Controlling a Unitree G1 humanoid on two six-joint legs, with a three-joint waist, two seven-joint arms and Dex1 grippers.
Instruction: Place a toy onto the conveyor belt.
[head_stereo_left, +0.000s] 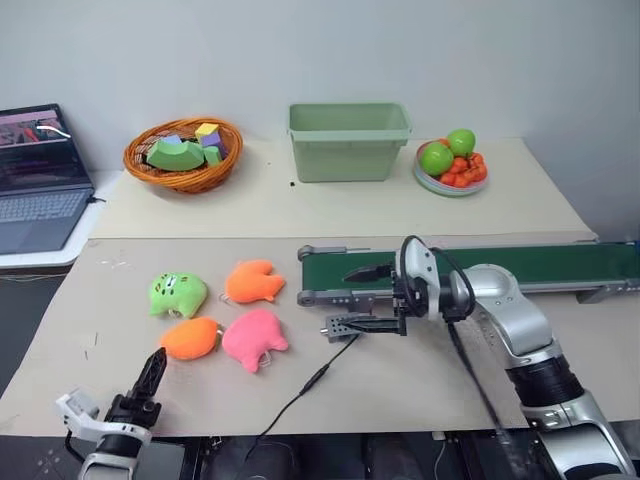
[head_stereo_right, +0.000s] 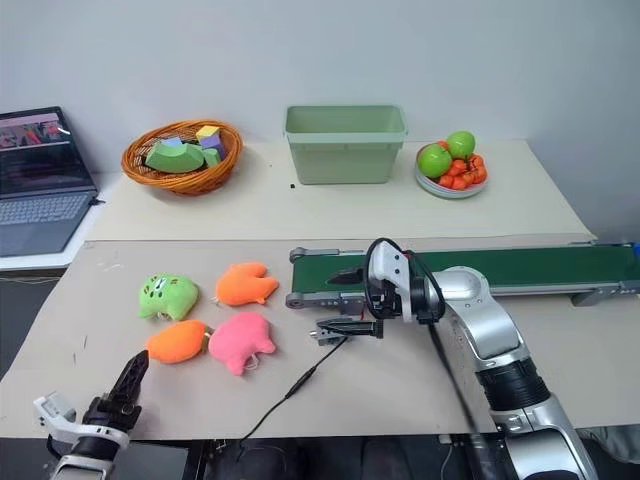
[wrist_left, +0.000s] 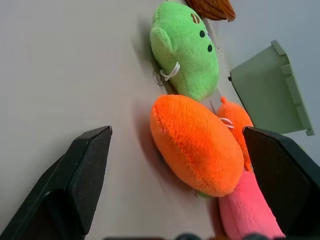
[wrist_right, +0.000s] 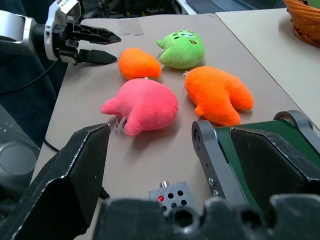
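L tool (head_stereo_left: 152, 372) open, level w/ orange toy (head_stereo_left: 190, 338) on counter (head_stereo_left: 420, 380), nothing held. R tool (head_stereo_left: 372, 298) open by conveyor belt (head_stereo_left: 540, 266). We risk grabbing pink plush (head_stereo_left: 254, 338) touching it.

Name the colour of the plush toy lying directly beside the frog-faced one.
Orange, clearest in the left wrist view.

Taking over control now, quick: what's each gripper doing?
Left gripper: open, empty, aimed at the orange toy but short of it.
Right gripper: open, empty, at the near end of the belt.
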